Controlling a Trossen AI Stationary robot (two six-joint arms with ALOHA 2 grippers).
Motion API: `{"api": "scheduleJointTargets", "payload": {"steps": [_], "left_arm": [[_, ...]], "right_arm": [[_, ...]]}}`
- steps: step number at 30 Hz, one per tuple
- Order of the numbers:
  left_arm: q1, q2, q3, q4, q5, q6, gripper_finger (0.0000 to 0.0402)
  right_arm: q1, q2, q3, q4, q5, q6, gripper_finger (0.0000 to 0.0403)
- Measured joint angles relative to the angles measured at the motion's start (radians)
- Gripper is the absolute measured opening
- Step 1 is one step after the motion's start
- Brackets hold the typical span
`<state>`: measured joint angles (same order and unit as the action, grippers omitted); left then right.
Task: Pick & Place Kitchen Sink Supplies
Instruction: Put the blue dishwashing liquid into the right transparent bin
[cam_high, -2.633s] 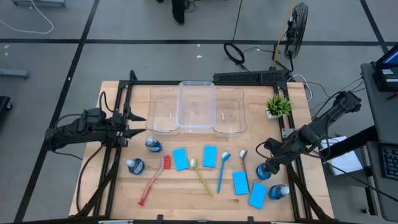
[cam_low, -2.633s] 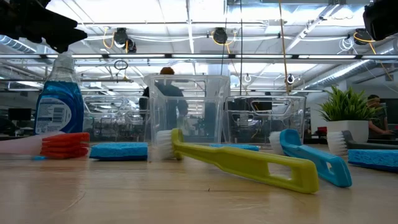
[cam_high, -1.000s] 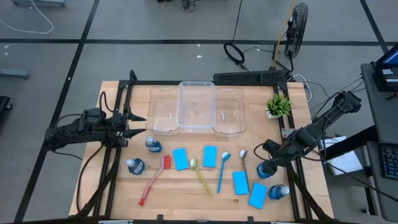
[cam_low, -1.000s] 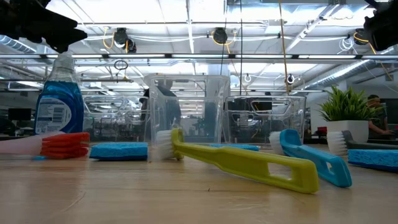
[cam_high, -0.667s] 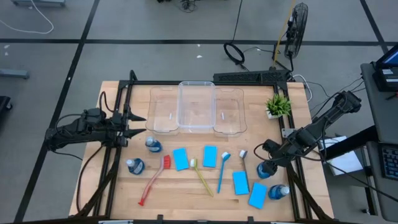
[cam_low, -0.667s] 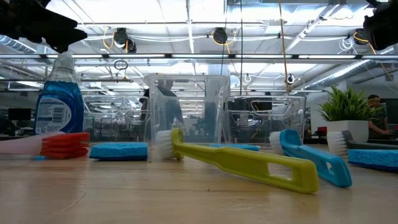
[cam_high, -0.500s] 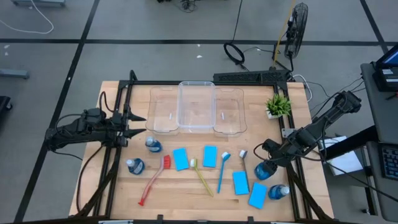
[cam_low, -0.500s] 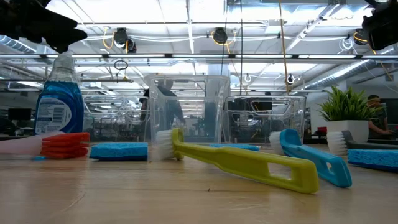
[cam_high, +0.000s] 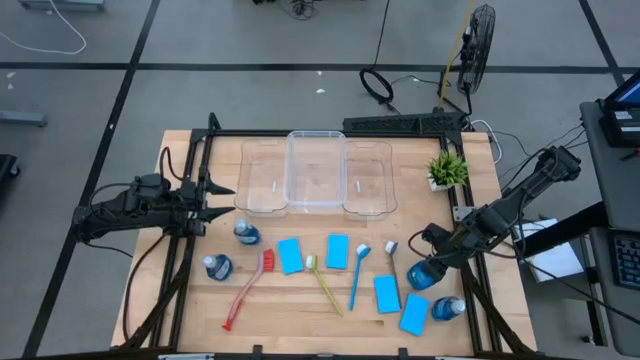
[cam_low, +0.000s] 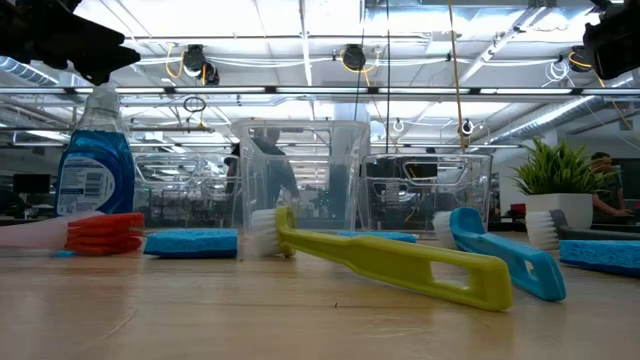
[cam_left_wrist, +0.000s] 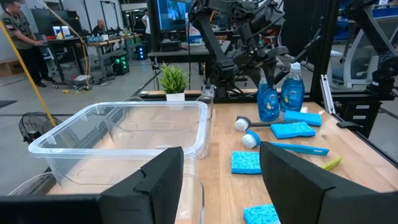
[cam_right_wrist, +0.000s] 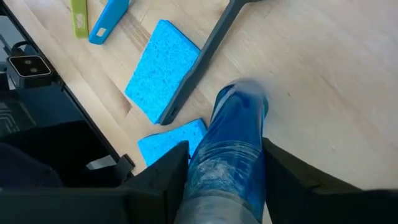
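Note:
At the table's right edge my right gripper (cam_high: 430, 265) is shut on a small blue bottle (cam_high: 419, 276), which shows between its fingers in the right wrist view (cam_right_wrist: 233, 143). A second bottle (cam_high: 448, 307) stands nearer the front, and two more (cam_high: 247, 233) (cam_high: 217, 266) stand at the left. Light-blue sponges (cam_high: 291, 255) (cam_high: 387, 293) lie flat among the red (cam_high: 245, 290), yellow-green (cam_high: 323, 283), blue (cam_high: 357, 275) and grey (cam_high: 391, 262) brushes. My left gripper (cam_high: 222, 190) waits open at the left edge, level and clear of everything. My right gripper pinches the blue bottle's upper body (cam_right_wrist: 214, 186) between its two fingers (cam_right_wrist: 171, 177), one on each side. The fingers slant down at it from the table's right side. The bottle is tilted, and its lower end (cam_right_wrist: 244, 102) seems to rest on the table.
Three clear bins (cam_high: 316, 173) stand side by side at the back middle. A small green potted plant (cam_high: 447, 168) is at the back right. One sponge (cam_right_wrist: 163, 70) and the grey brush's handle (cam_right_wrist: 199, 62) lie close beside the held bottle.
My right gripper has stayed in place, and its fingers have closed in on the blue bottle. The bottle has tipped from upright, so more of its body now shows toward the table's near left.

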<state>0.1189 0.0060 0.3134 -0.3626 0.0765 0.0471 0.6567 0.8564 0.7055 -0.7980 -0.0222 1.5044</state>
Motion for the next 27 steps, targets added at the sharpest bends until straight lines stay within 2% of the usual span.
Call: {"api": "scheduleJointTargets", "payload": {"steps": [10,17,23,27], "left_arm": [[0.000,0.000,0.000,0.000,0.000,0.000,0.0214],[0.000,0.000,0.000,0.000,0.000,0.000,0.0214],[0.000,0.000,0.000,0.000,0.000,-0.002,0.0214],[0.000,0.000,0.000,0.000,0.000,-0.003,0.0214]], "right_arm": [[-0.001,-0.120,0.000,0.167,0.183,-0.087,0.0153],[-0.001,-0.192,0.000,0.310,0.264,-0.274,0.0153],[-0.002,-0.197,0.000,0.374,0.300,-0.436,0.0154],[-0.002,-0.197,0.000,0.407,0.378,-0.534,0.0153]]}}
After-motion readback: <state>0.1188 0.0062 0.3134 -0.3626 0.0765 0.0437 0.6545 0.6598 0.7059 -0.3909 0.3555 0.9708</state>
